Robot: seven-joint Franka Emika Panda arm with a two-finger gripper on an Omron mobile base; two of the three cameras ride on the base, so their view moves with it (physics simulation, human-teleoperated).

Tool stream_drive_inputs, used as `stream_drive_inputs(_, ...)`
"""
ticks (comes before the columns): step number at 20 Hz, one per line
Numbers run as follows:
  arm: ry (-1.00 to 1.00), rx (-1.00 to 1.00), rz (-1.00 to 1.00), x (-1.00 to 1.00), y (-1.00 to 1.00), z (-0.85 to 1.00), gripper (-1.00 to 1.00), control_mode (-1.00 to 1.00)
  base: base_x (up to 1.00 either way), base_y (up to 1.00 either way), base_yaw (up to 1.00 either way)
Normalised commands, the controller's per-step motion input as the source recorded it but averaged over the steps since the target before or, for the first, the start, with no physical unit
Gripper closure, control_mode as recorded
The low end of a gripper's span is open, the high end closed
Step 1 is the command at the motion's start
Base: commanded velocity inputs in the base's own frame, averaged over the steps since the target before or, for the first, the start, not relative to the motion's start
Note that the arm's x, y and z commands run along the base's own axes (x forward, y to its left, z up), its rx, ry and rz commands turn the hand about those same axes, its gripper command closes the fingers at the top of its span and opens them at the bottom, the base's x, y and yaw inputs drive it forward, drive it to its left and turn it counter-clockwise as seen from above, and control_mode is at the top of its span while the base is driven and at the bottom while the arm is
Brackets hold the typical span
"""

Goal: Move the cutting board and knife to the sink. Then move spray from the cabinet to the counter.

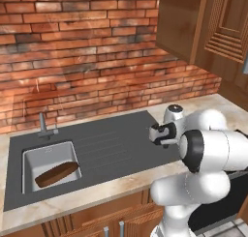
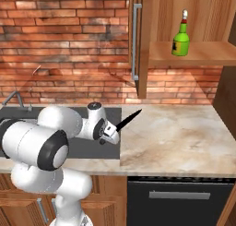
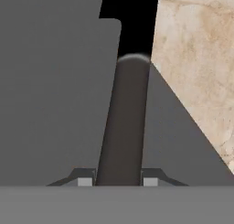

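My gripper [image 2: 113, 131] is shut on the knife [image 2: 129, 119], whose black blade points up and to the right over the edge where drainboard meets counter [image 2: 184, 133]. In the hand view the knife's dark handle [image 3: 124, 122] runs up between my fingertips [image 3: 85, 182] to the black blade. From the left base view the gripper [image 1: 157, 134] hangs over the right end of the drainboard. The brown oval cutting board [image 1: 57, 174] lies tilted in the sink [image 1: 48, 153]. The green spray [image 2: 181, 39] stands on the shelf of the open cabinet [image 2: 193, 54].
A small grey tap [image 1: 44, 125] stands behind the basin. The dark grey drainboard [image 1: 111, 144] spreads right of the sink. The cabinet door's grey bar handle [image 2: 135, 40] hangs above the counter. A black appliance front [image 2: 179, 197] sits under the counter.
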Motion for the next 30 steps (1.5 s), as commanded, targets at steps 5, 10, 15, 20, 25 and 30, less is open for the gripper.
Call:
stream_drive_inputs(5, -0.07, 0.00, 0.09, -0.04, 1.00, 0.43, 1.00, -1.00, 0.00, 0.00, 0.00)
stream_drive_inputs(10, -0.01, 0.00, 0.14, 0.00, 1.00, 0.40, 1.00, -1.00, 0.00, 0.00, 0.00)
stream_drive_inputs(15, 0.01, 0.00, 0.18, 0.00, 1.00, 0.45, 1.00, -1.00, 0.00, 0.00, 0.00)
stream_drive_inputs(20, 0.05, 0.00, 0.17, -0.02, 0.91, 0.39, 1.00, -1.00, 0.00, 0.00, 0.00)
stream_drive_inputs(25, 0.04, 0.00, 0.17, -0.20, 0.67, 0.18, 1.00, -1.00, 0.00, 0.00, 0.00)
stream_drive_inputs(30, 0.09, 0.00, 0.18, -0.37, 0.51, 0.05, 1.00, -1.00, 0.00, 0.00, 0.00)
